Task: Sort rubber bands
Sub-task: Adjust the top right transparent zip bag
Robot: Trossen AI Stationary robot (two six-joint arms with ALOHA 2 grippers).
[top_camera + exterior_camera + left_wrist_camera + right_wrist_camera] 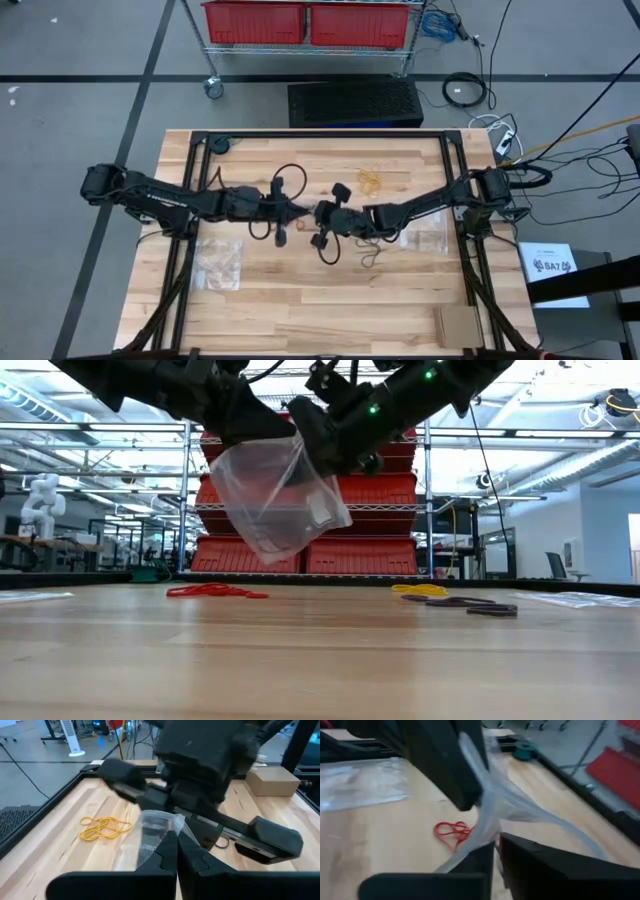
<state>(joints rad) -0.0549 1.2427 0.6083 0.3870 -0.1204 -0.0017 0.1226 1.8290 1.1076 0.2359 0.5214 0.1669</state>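
A clear plastic bag (pixel 280 500) hangs in the air over the middle of the table, held between both grippers. My left gripper (pixel 300 212) and my right gripper (pixel 325 216) meet there, both shut on the bag. Three small heaps of rubber bands lie on the table: red ones (pixel 215 591) under the bag toward the left, also in the right wrist view (pixel 452 832); yellow ones (pixel 370 180) toward the far side, also in the left wrist view (pixel 102 827); black ones (pixel 372 250) nearer, to the right. My left gripper pinches the bag's upper edge (pixel 167 827) between its two shut fingers, coming level from the table's left. The bag hangs below, clear of the table. My right gripper pinches a bunched part of the bag's upper edge (pixel 485 827) between its two fingers, coming from the table's right. The film is gathered into folds at the fingers, and the bag hangs slack below, clear of the table.
Two more clear flat bags lie on the table, one at the near left (pixel 218 262) and one on the right (pixel 425 235). A piece of cardboard (pixel 460 325) lies at the near right corner. A black frame runs around the table's edges (pixel 330 135).
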